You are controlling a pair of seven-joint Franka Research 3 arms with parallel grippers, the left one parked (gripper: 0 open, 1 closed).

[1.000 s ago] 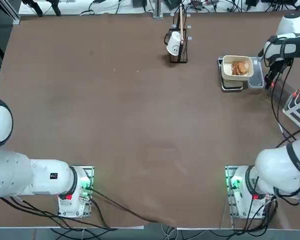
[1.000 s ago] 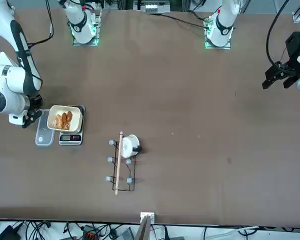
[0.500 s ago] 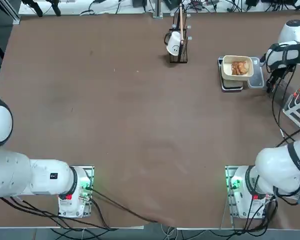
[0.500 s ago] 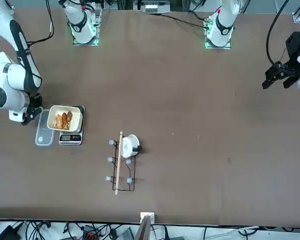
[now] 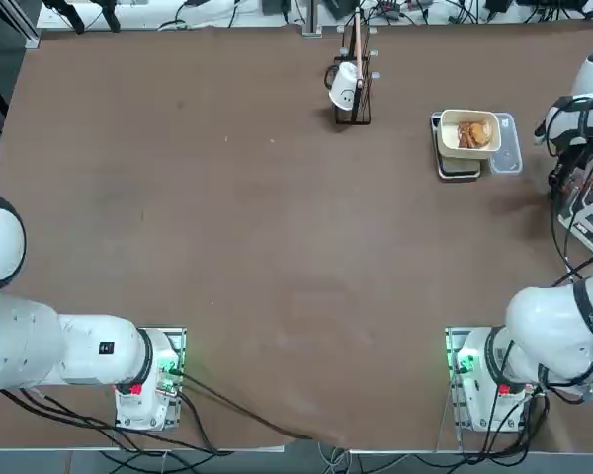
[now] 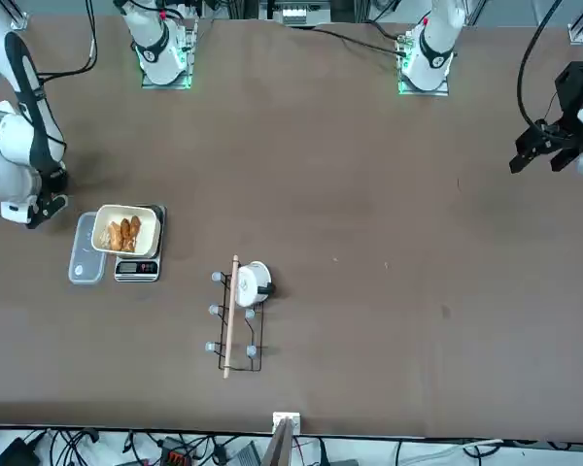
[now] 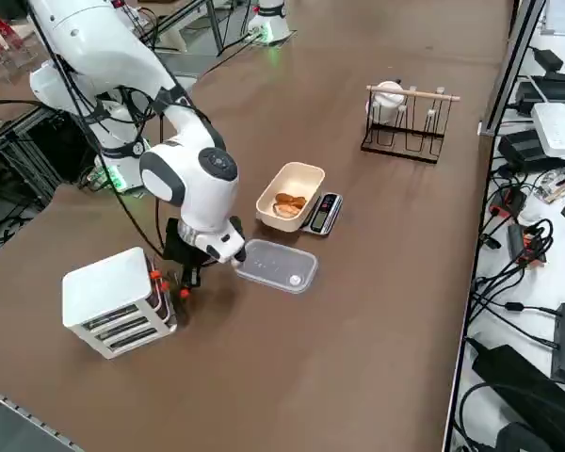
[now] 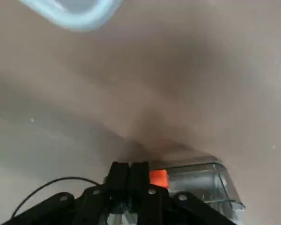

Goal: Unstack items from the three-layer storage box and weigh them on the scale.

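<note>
The scale (image 7: 322, 213) sits mid-frame in the side view, carrying a cream bowl (image 7: 289, 195) with reddish-brown food pieces (image 7: 286, 204) inside. The white three-layer storage box (image 7: 113, 301) stands upright at lower left, orange tabs on its drawers.

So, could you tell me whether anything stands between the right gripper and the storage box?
Nothing visible does. The right gripper, fingers shut, hangs right beside the storage box, by its orange tabs.

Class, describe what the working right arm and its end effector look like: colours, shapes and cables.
The right arm has glossy white rounded shells with black joints and black cables along it. Its end effector is black, with two slim fingers. Green lights glow at the base.
</note>
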